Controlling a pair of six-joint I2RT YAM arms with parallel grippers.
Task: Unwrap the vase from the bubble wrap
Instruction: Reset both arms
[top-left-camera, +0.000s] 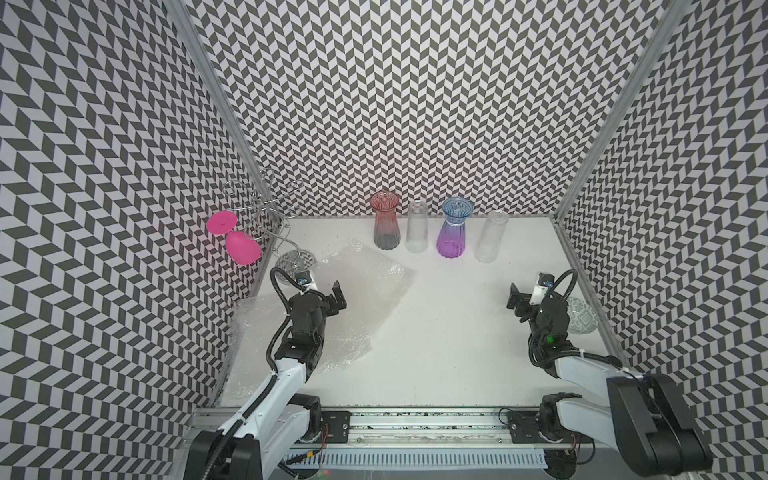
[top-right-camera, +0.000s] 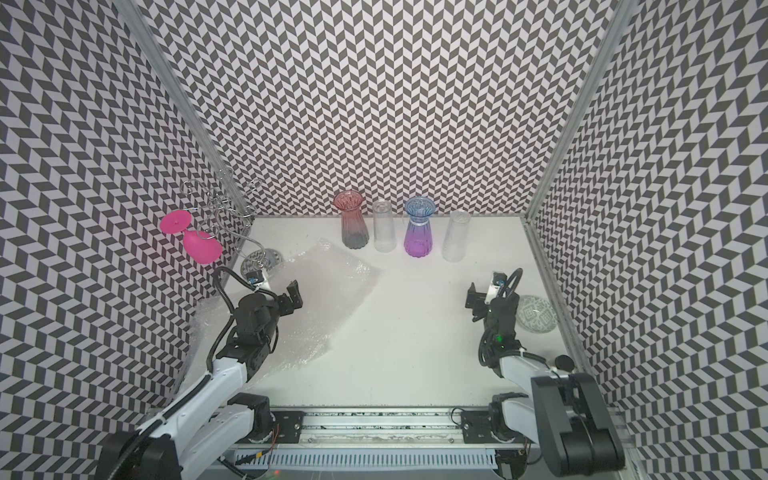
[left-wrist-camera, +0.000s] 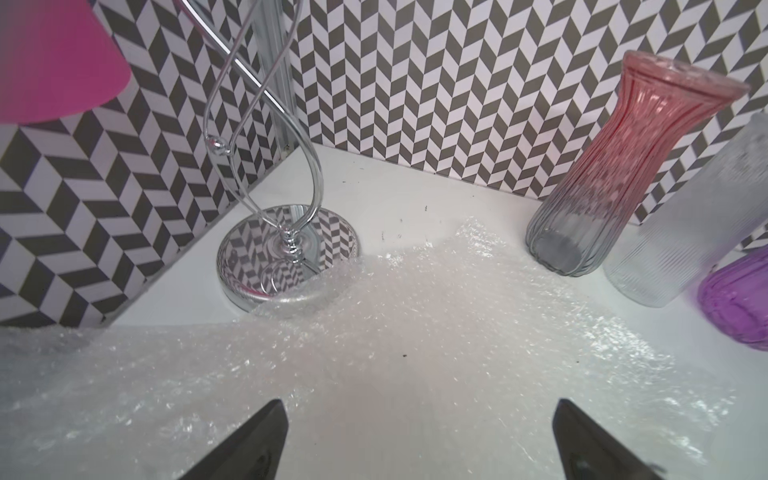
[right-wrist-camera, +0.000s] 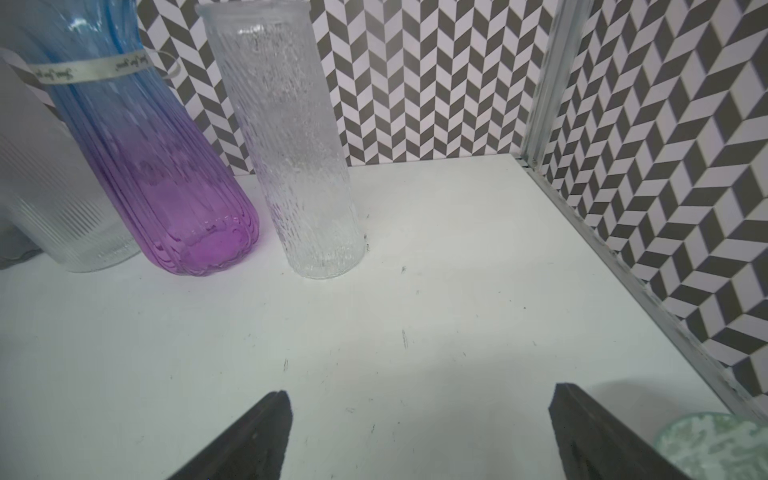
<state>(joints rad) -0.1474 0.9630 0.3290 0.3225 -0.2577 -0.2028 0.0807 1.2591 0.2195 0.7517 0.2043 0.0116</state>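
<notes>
Several vases stand bare and upright along the back wall: a pink-to-grey vase (top-left-camera: 384, 226), a ribbed clear cylinder (top-left-camera: 417, 226), a blue-to-purple vase (top-left-camera: 454, 232) and a textured clear cylinder (top-left-camera: 491, 237). The bubble wrap (top-left-camera: 365, 291) lies spread flat on the left of the table, with nothing inside it; its left edge runs up against the left wall. My left gripper (top-left-camera: 338, 296) hovers open over the wrap (left-wrist-camera: 415, 324), nothing between its fingers. On the right, the other gripper (top-left-camera: 515, 299) is open above bare tabletop (right-wrist-camera: 415, 332).
A chrome wire stand (top-left-camera: 266, 208) in the back left corner carries an upside-down pink glass (top-left-camera: 241, 247); its mirrored base (left-wrist-camera: 286, 253) touches the wrap's edge. A patterned glass dish (top-left-camera: 582, 313) sits by the right wall, beside my right arm. Patterned walls enclose three sides.
</notes>
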